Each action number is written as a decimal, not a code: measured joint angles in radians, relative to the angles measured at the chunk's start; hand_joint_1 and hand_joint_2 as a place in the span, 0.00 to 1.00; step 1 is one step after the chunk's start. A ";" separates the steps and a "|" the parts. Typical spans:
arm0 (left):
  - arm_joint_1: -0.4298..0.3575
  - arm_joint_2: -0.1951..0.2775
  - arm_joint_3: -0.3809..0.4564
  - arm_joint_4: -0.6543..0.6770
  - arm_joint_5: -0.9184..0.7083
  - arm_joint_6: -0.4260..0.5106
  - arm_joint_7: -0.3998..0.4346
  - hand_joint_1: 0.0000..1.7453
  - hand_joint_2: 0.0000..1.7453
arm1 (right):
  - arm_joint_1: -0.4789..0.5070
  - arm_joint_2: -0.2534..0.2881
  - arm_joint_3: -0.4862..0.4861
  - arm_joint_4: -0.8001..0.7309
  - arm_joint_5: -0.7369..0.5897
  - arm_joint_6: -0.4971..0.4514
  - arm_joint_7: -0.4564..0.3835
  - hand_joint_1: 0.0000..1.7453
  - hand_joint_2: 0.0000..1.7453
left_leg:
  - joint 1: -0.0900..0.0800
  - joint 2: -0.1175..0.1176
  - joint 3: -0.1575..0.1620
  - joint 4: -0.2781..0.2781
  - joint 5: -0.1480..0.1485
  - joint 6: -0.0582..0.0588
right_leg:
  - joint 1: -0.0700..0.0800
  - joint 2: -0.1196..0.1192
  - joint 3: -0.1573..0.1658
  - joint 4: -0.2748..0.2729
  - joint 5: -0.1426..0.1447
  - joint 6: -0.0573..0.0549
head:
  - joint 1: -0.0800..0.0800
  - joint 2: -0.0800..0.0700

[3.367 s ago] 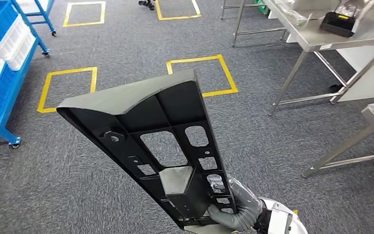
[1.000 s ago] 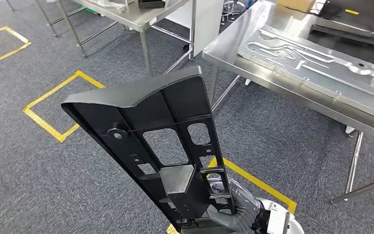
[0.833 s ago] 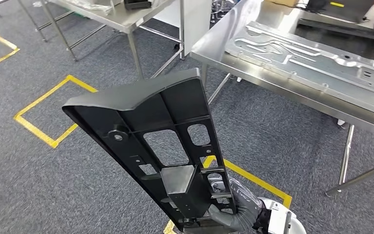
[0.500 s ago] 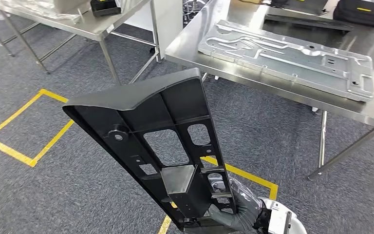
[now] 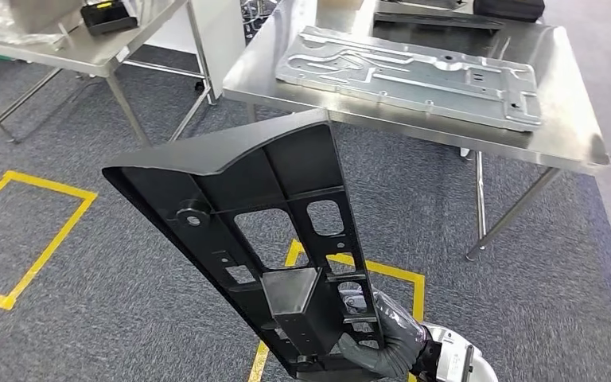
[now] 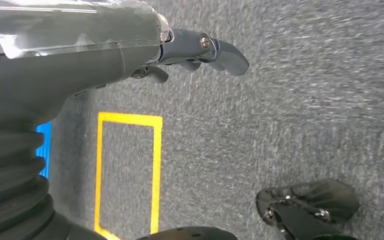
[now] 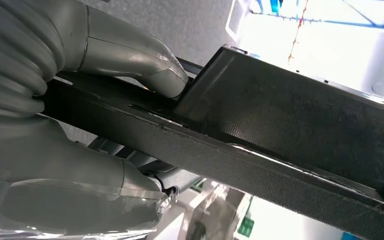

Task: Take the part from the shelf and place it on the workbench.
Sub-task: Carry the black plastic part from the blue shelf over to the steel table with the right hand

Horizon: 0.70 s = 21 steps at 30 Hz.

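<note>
Right robot hand [image 5: 382,338] clamps the part [image 5: 262,231]; I'd set it flat at the surface's [image 5: 561,135] near edge, beside the plate [image 5: 414,72].

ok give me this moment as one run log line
phase: carrying to workbench | right hand: grips black part at its lower end | left hand: holds nothing | metal plate on workbench

Even bright light (wrist views blurry)

One black ribbed plastic panel [image 5: 262,231]. Two stainless steel tables [image 5: 573,135] [image 5: 87,52]. One embossed metal plate [image 5: 414,76]. Two yellow tape squares on carpet [image 5: 24,239] [image 5: 382,274]. Two robot hands [image 5: 382,338] [image 6: 195,50].
</note>
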 joint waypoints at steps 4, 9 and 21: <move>-0.004 0.000 0.000 0.000 0.000 0.000 0.002 0.00 1.00 | 0.002 0.000 0.000 -0.001 0.000 -0.002 -0.001 1.00 1.00 | -0.001 0.024 0.010 0.005 -0.013 -0.024 | 0.004 0.015 0.013 -0.036 0.003 -0.019 | 0.000 0.000; -0.010 0.000 0.000 0.000 0.000 -0.001 0.001 0.00 1.00 | 0.001 -0.005 0.000 -0.001 0.000 -0.003 -0.002 1.00 1.00 | 0.005 -0.067 -0.094 0.253 -0.149 -0.045 | 0.000 0.067 0.011 -0.039 0.010 -0.037 | 0.000 0.000; -0.004 -0.003 0.000 0.000 0.000 -0.005 0.003 0.00 1.00 | 0.001 -0.005 0.002 -0.001 0.007 -0.006 0.001 1.00 1.00 | 0.006 -0.109 -0.006 0.001 0.009 0.012 | 0.001 0.137 -0.016 0.001 -0.007 0.002 | 0.000 0.000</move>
